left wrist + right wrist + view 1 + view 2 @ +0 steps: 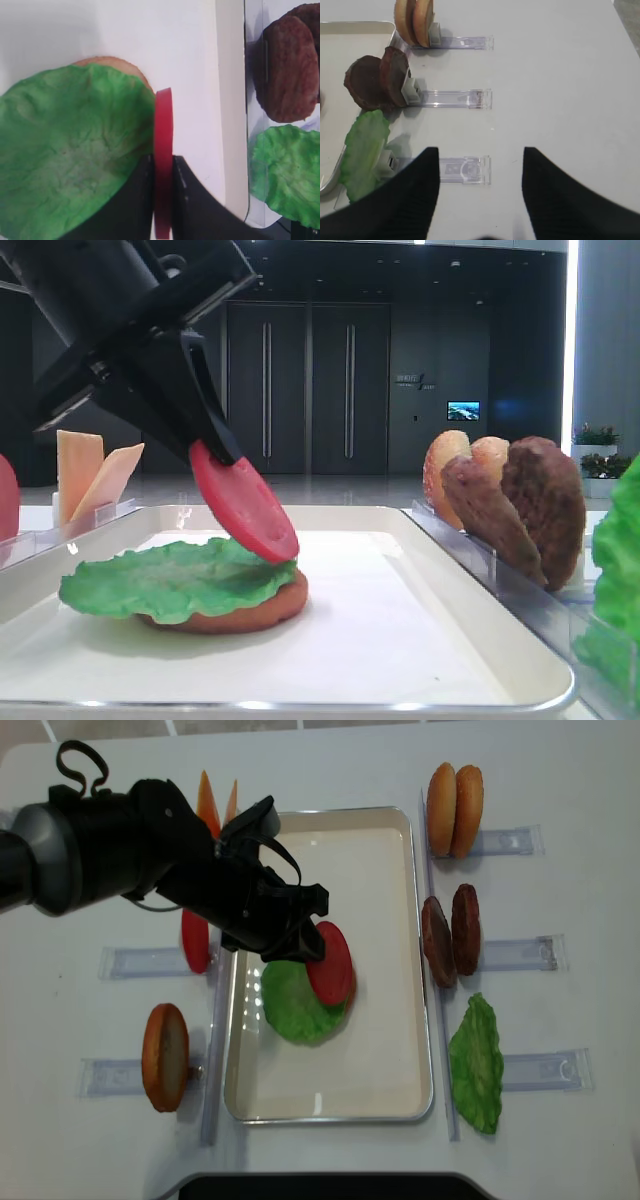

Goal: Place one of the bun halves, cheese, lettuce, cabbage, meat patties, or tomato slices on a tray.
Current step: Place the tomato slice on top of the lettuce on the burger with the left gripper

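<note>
Left tool point(218, 445) angled down over tray point(420, 540), clamping tilted tomato slice point(245, 502), edge touching lettuce point(170, 580)

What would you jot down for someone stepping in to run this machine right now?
Left end effector: shut on a tomato slice, held tilted, its lower edge at the lettuce leaf on the tray.
Right end effector: open, empty, over the bare table beside the racks.
Done: a bun half lies on the tray with the lettuce on top.
Left: lay the tomato flat on the lettuce and let go.
In the racks: two buns, two patties, a lettuce leaf, cheese, one tomato, one bun.
</note>
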